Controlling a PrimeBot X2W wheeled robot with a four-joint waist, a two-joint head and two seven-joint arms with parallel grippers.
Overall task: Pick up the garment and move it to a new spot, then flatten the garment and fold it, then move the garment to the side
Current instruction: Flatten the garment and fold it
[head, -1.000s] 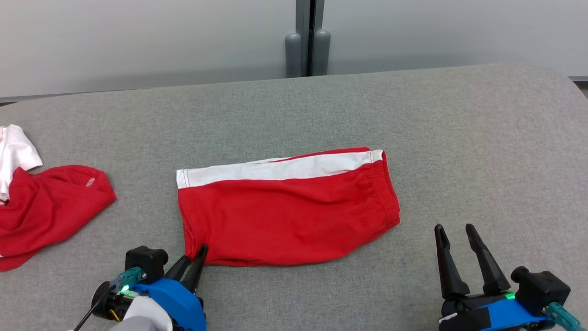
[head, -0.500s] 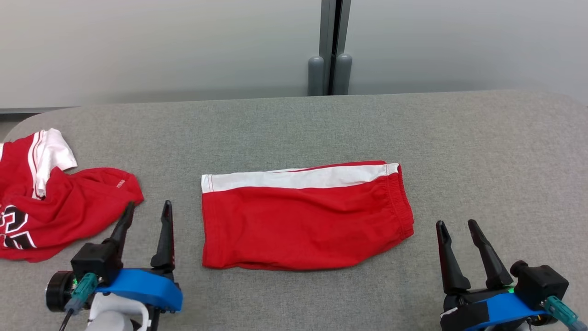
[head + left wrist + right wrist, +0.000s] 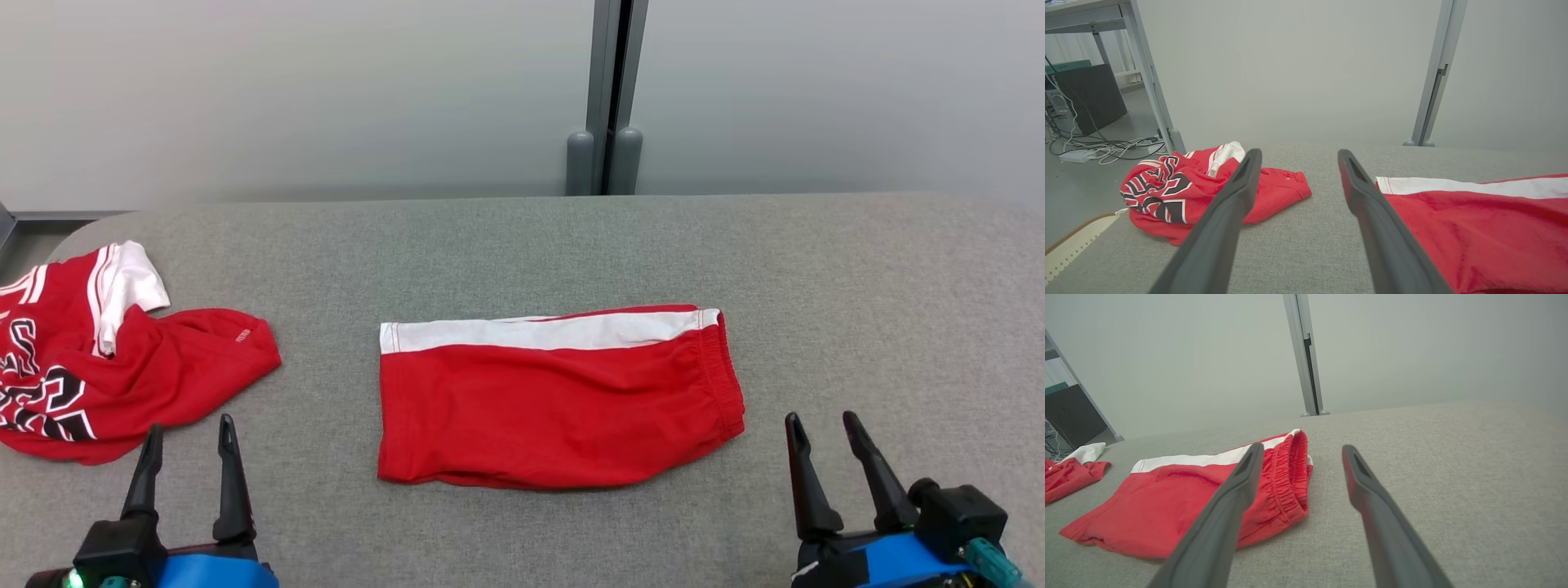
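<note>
Seems done folding the garment (image 3: 555, 400) on the desk (image 3: 522, 245). Jaws of left gripper (image 3: 189, 425), right gripper (image 3: 820, 416) spread, empty. Probably leaves only moving it aside.

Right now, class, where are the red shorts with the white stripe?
In the head view the red shorts lie flat at the middle of the grey surface, with the crumpled red jersey apart on the robot's left.
</note>
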